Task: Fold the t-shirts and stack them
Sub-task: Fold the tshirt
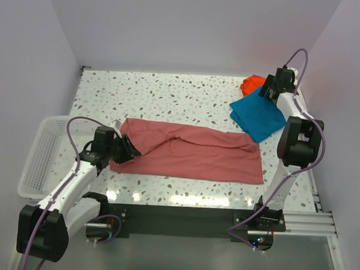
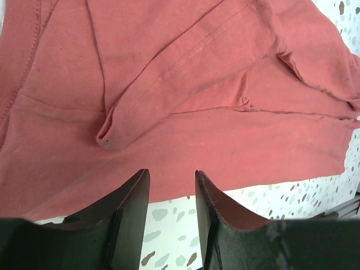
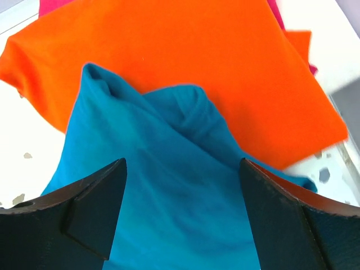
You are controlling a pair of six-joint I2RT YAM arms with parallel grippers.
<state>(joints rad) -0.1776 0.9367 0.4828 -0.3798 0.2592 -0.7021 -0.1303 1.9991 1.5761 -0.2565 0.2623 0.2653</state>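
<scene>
Dusty-red tee (image 1: 191,153), teal tee (image 1: 258,117), orange tee (image 1: 251,84), magenta tee (image 3: 50,4); speckled tbl (image 1: 170,93).

I read no text, label, brand or number anywhere in my three camera views right now.

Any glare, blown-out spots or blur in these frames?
Top external: lamp glare in patches along the near edge of the table. Left wrist: dusty-red shirt sharp, stitching readable, no glare. Right wrist: table washed out to near white beside the orange shirt; teal-blue shirt close to the lens and soft.
</scene>
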